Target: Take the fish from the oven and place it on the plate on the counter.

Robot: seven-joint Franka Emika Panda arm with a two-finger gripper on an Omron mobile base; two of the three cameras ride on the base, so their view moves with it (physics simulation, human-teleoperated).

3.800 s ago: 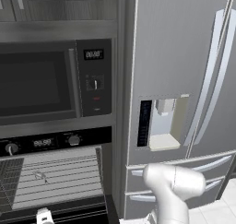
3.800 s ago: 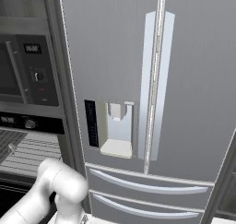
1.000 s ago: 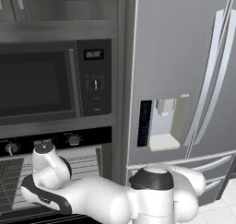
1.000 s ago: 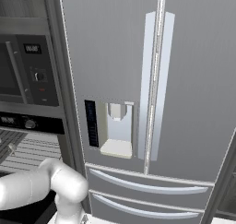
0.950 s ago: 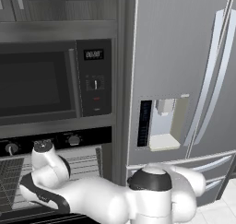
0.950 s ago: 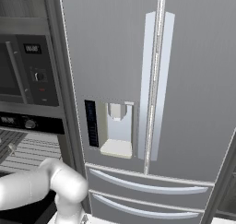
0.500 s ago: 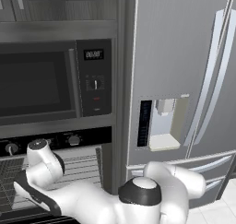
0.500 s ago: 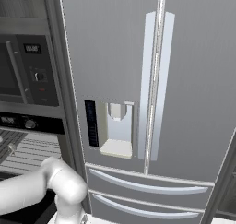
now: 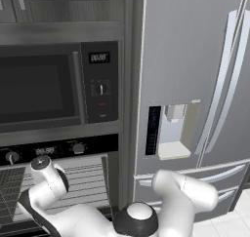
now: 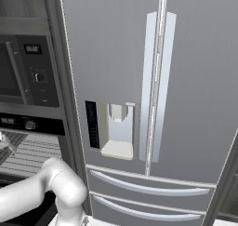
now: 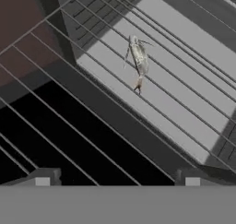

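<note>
The small slim grey-silver fish (image 11: pixel 139 58) lies on the thin wire rack (image 11: pixel 175 75) inside the open black wall oven (image 9: pixel 58 148), which sits under the dark-windowed microwave (image 9: pixel 53 87) and beside the tall steel refrigerator (image 9: pixel 190 75). The white arm (image 9: pixel 46 187) reaches toward the oven cavity. The two dark fingers (image 11: pixel 42 178) stand spread wide apart, empty, with the fish well ahead of them and untouched.

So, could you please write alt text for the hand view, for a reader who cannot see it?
A small silver-grey fish lies on a wire rack inside the oven, ahead of the open gripper. The fish is apart from the fingertips, which stand wide at the bottom of the view.
</note>
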